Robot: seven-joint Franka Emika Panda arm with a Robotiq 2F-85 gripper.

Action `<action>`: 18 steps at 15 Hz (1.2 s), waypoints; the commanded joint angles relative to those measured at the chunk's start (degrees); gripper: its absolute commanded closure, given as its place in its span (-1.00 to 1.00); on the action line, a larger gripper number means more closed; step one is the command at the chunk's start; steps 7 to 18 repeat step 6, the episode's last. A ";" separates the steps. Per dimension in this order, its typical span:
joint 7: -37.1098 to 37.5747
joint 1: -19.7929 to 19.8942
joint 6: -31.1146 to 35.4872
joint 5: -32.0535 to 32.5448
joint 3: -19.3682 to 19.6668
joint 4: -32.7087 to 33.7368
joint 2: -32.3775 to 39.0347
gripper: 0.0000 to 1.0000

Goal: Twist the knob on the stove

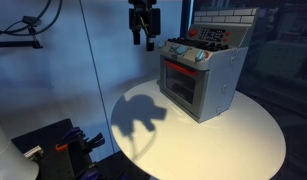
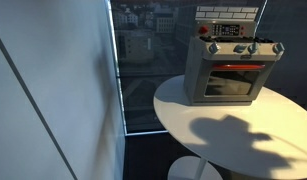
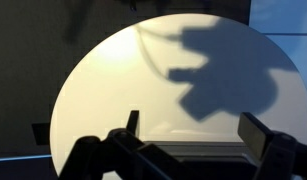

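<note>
The toy stove stands on a round white table, near its rim. It looks light and hard, so a sideways shove would likely slide it on the smooth top. The pale blue knobs run in a row above the glass door; each is small and best pinched across its rim. The gripper hangs in the air well apart from the knobs, off the stove's front corner. In the wrist view its jaws stand wide apart, holding nothing, with table and the stove's edge in view between them.
</note>
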State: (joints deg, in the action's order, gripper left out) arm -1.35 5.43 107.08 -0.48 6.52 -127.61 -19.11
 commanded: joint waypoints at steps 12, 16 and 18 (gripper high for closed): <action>-0.06 0.13 -0.16 -0.04 -0.10 0.06 0.24 -1.00; -0.06 0.13 -0.16 -0.04 -0.10 0.06 0.24 -1.00; -0.06 0.13 -0.16 -0.04 -0.10 0.06 0.24 -1.00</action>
